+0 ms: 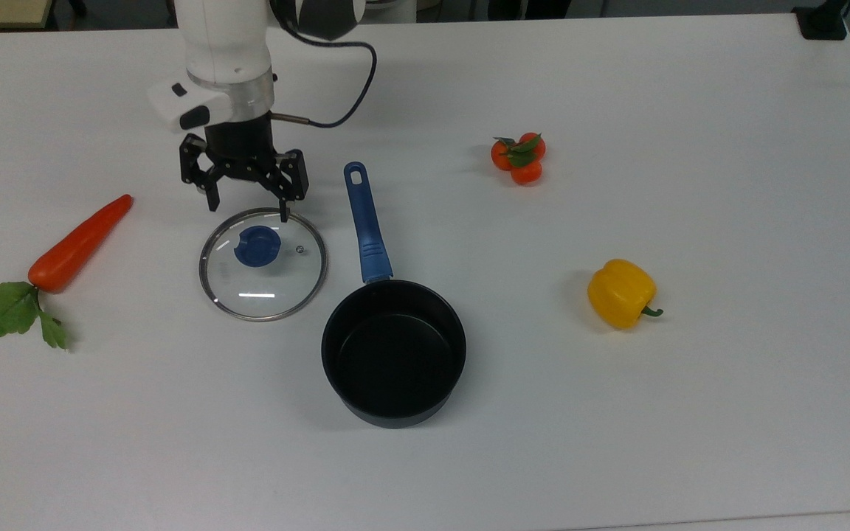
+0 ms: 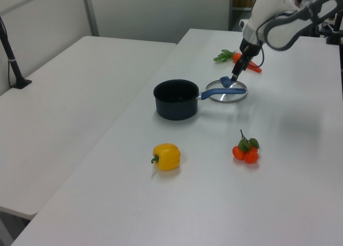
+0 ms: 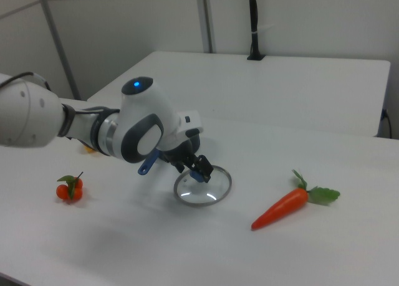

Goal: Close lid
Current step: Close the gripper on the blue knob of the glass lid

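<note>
gripper (image 1: pixel 246 208) spread wide, nothing held | lid (image 1: pixel 263 263) flat just below it | pot (image 1: pixel 393 352) uncovered beside, so lining up for the knob (image 1: pixel 257 245)

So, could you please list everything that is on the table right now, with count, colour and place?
lid: one, clear glass with metal rim and blue knob, flat on the table, on the top view's left of the saucepan.
saucepan: one, dark with a blue handle, uncovered, table centre.
carrot: one, orange with green leaves, far on the top view's left.
tomatoes: one cluster of three, red with green leaves, on the top view's upper right of the handle.
bell pepper: one, yellow, on the top view's right of the saucepan.
gripper: one, black on a white arm, open, at the lid's far edge.
</note>
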Tool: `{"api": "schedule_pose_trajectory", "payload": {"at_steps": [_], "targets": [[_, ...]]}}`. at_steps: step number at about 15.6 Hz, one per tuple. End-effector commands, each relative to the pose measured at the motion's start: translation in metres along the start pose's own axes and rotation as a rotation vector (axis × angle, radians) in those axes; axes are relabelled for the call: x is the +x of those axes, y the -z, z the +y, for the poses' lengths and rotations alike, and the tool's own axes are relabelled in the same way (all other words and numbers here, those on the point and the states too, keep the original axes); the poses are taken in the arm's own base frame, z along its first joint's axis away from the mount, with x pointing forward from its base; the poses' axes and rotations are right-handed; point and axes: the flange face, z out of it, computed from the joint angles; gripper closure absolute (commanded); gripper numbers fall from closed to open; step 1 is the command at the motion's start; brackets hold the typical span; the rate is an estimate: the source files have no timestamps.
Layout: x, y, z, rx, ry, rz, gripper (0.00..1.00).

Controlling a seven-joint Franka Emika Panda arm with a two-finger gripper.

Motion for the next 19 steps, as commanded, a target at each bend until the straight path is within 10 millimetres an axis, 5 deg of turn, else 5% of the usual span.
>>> {"api": "schedule_pose_trajectory", "payload": {"at_steps": [1,10,15,19], "targets": [[0.001,-0.019,-0.004,0.006,0.009,0.055,0.0],[0.005,-0.027,-0.011,0.014,-0.003,0.093,0.09],[0.005,-0.03,-0.015,0.017,0.001,0.09,0.25],[0.011,-0.026,-0.015,0.019,-0.038,0.103,0.25]]}}
